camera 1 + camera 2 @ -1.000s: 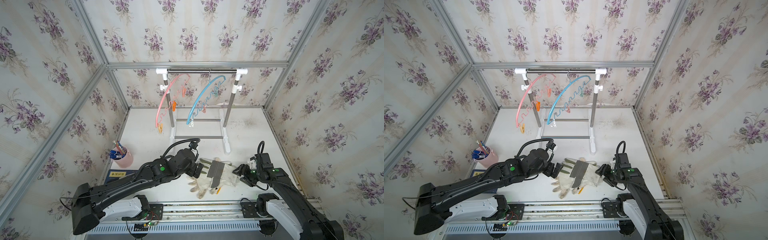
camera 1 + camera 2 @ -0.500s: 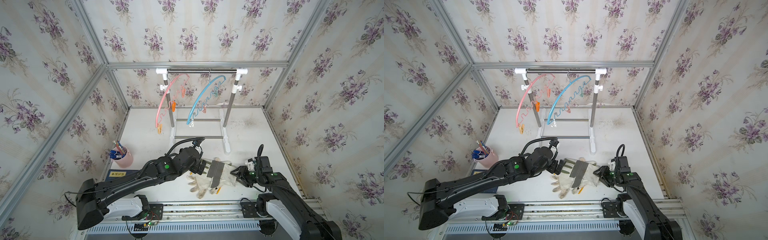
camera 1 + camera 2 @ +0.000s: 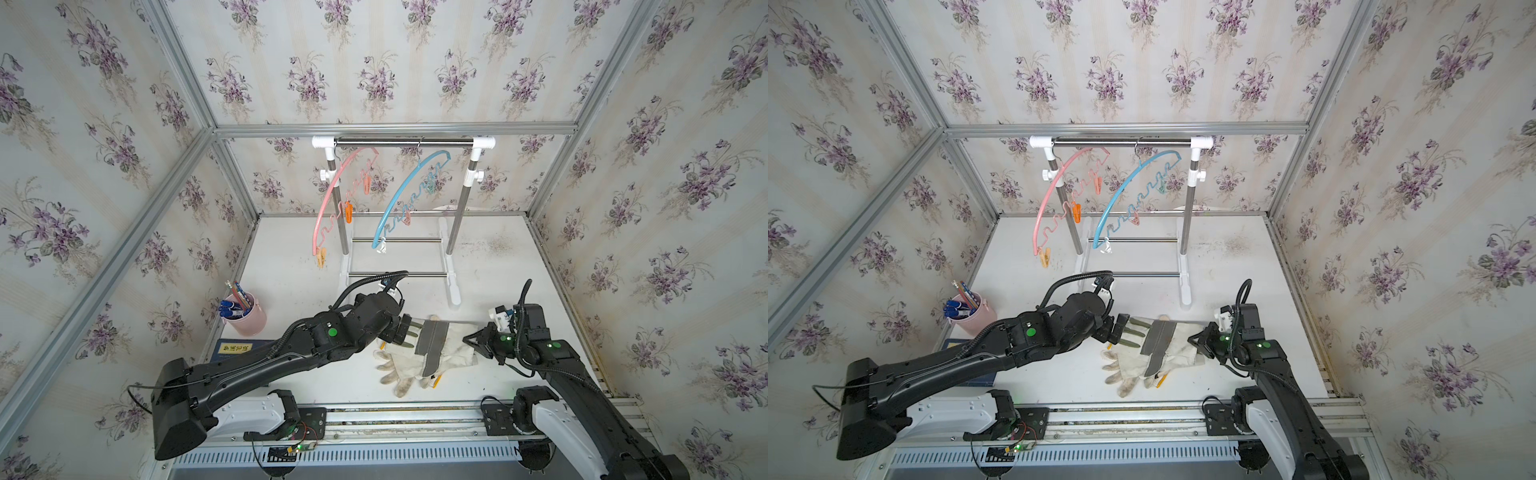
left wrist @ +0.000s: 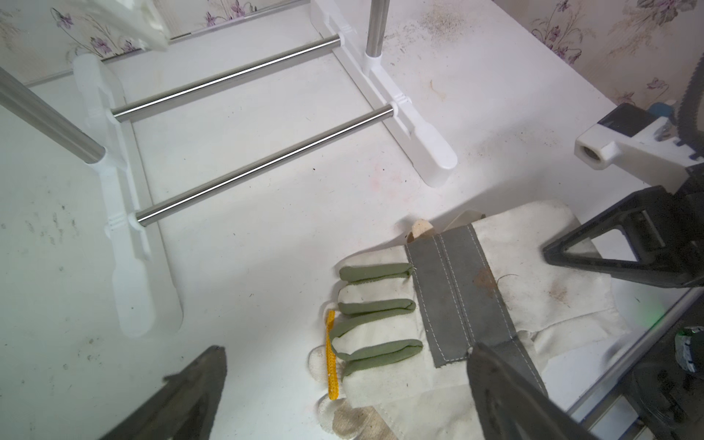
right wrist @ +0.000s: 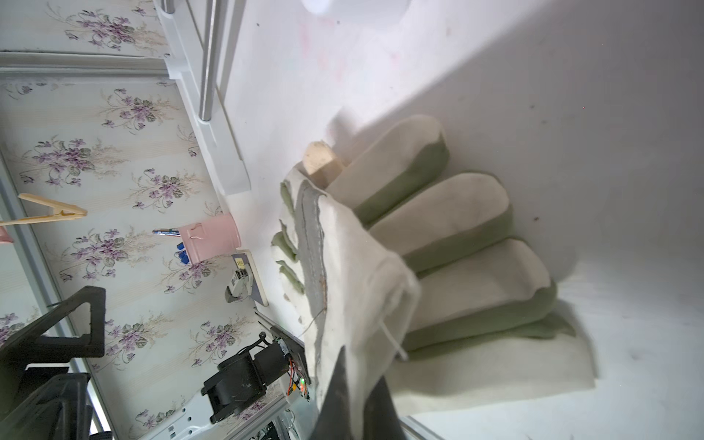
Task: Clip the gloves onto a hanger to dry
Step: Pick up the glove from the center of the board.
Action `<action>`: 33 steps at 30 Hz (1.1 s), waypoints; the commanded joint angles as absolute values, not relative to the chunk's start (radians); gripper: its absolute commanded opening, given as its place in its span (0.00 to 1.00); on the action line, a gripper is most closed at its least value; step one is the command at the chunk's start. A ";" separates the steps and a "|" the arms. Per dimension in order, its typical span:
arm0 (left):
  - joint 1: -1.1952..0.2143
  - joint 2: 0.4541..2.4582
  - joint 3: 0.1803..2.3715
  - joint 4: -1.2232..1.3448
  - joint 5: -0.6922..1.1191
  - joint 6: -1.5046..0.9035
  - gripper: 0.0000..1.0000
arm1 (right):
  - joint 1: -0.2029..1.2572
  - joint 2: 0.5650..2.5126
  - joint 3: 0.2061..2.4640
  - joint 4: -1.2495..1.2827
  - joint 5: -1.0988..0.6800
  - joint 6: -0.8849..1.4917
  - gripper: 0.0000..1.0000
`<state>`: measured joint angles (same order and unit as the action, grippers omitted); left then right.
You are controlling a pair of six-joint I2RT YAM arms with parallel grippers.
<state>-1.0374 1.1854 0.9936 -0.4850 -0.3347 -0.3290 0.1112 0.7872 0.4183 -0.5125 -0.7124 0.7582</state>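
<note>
Front edge of the desk point(image 3: 299, 266), right of centre: we see the gloves point(image 3: 415, 361) in one overlapping pile. Right gripper point(image 3: 468, 338) is pinched together on the cuff of the top canvas glove point(image 3: 451, 338), and the right wrist view shows that cuff raised off a second canvas glove point(image 5: 457, 236) lying flat under it. A dirty-cream knit glove point(image 3: 392, 376) pokes out of the pile toward the front edge. Left gripper point(image 3: 404, 331) hangs over the green finger end of the top glove, jaws wide apart, gripping nothing. Near the front-left corner sits a blue book point(image 3: 235, 349), and just behind it by the left edge a pink cup point(image 3: 249, 318) of pens. Toward the back edge stands the rack point(image 3: 455, 266), with a pink hanger point(image 3: 332, 195) and a blue hanger point(image 3: 399, 195) on its top rail. Pegs point(image 3: 348, 212) hang on both, and no glove is clipped yet.
</note>
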 commanded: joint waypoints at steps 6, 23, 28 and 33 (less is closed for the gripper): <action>-1.205 1.064 0.909 -0.340 -0.523 0.091 1.00 | 0.113 0.854 0.668 -0.565 -0.729 0.772 0.00; -1.469 1.506 0.879 0.527 -0.849 0.469 0.83 | 0.248 0.943 0.785 -0.443 -0.660 0.978 0.00; -1.480 1.602 0.916 0.641 -0.840 0.489 0.83 | 0.249 0.936 0.803 -0.441 -0.646 1.050 0.00; -1.480 1.657 0.934 0.694 -0.855 0.462 0.81 | 0.249 0.918 0.795 -0.439 -0.635 1.115 0.00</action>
<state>-1.4815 1.6375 0.9245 0.5961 -0.8307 0.4721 0.2485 0.9268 0.7959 -0.4683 -0.6460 1.0500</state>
